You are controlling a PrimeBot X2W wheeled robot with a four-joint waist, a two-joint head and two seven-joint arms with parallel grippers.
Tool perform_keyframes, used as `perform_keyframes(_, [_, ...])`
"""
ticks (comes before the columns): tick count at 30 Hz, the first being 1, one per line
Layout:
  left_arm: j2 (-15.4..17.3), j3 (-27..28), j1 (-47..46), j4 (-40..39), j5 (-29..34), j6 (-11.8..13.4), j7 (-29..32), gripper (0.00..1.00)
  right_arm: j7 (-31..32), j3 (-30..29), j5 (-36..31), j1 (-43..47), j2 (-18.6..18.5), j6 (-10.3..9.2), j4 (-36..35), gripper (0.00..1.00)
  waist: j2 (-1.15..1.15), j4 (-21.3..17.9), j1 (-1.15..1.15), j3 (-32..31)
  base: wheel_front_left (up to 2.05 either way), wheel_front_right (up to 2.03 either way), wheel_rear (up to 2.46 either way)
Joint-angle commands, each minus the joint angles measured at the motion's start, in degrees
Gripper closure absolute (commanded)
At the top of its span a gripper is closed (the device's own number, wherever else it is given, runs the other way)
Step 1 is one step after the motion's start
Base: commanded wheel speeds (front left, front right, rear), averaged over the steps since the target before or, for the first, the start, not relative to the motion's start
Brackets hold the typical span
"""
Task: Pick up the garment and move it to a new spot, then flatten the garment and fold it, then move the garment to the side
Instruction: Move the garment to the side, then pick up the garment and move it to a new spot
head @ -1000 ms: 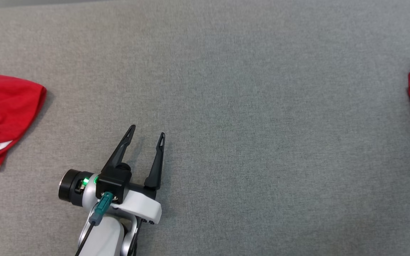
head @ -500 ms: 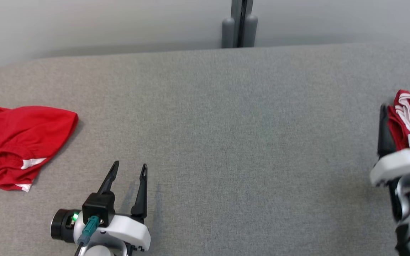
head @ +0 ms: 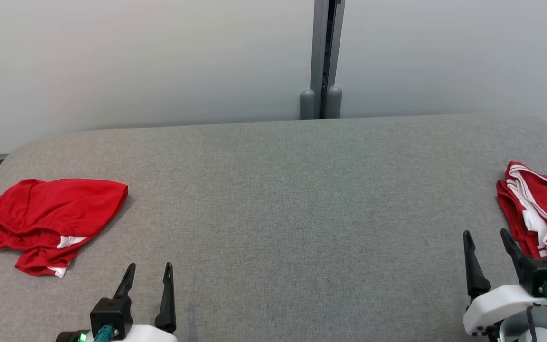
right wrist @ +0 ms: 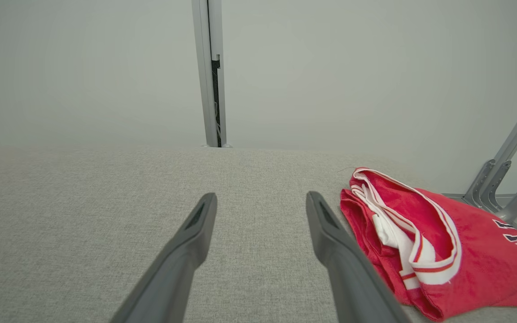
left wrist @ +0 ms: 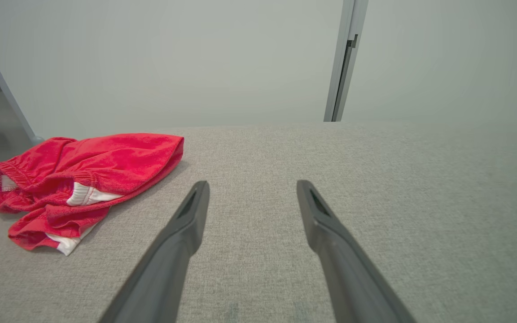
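Over the grey table (head: 273, 190), left gripper (head: 150, 266) and right gripper (head: 485, 232) gape wide, empty.

In the head view, the grey cloth-covered table (head: 273, 190) spanned the lower frame, with a grey metal post (head: 323, 57) behind its far edge, upper centre. The crumpled red fabric shorts (head: 50, 218) lay on it far left, the red-and-white fabric jersey (head: 544, 218) far right. The left hand (head: 149, 266) stood lower left, near the shorts, and the right hand (head: 485, 232) lower right, just beside the jersey.

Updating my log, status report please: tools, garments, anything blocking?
Left tool open, empty. Right tool open, empty. Red shorts crumpled left, red jersey bundled right. Nothing blocking either.
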Motion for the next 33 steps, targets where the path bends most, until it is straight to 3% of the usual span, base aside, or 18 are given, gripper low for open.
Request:
perform_keyframes(1, [0.2, 0.5, 0.8, -0.1, -0.3, 0.4, 0.0, 0.0, -0.3, 0.4, 0.6, 1.2, -0.2, -0.02, -0.6, 0.0, 0.0, -0.3, 0.0, -1.0, 0.0, 0.0, 0.0])
perform_keyframes(18, [0.2, 1.6, 1.3, -0.7, -0.3, 1.0, 0.0, 0.0, -0.3, 2.1, 2.7, 3.0, -0.2, -0.02, -2.4, 0.0, 0.0, 0.6, 0.0, -0.8, 0.0, 0.0, 0.0])
perform_keyframes(23, [0.2, 2.1, 0.5, -0.4, -0.5, 1.5, 0.0, 0.0, -0.3, 2.5, 3.1, 2.8, -0.2, -0.02, -2.4, 0.0, 0.0, 4.0, 0.0, 0.1, 0.0, 0.0, 0.0])
perform_keyframes(33, [0.2, 5.4, 0.5, -0.6, -0.1, 2.1, 0.0, 0.0, -0.3, 4.5, 3.8, 2.8, -0.2, -0.02, -2.2, 0.0, 0.0, 14.5, 0.0, 1.6, 0.0, 0.0, 0.0])
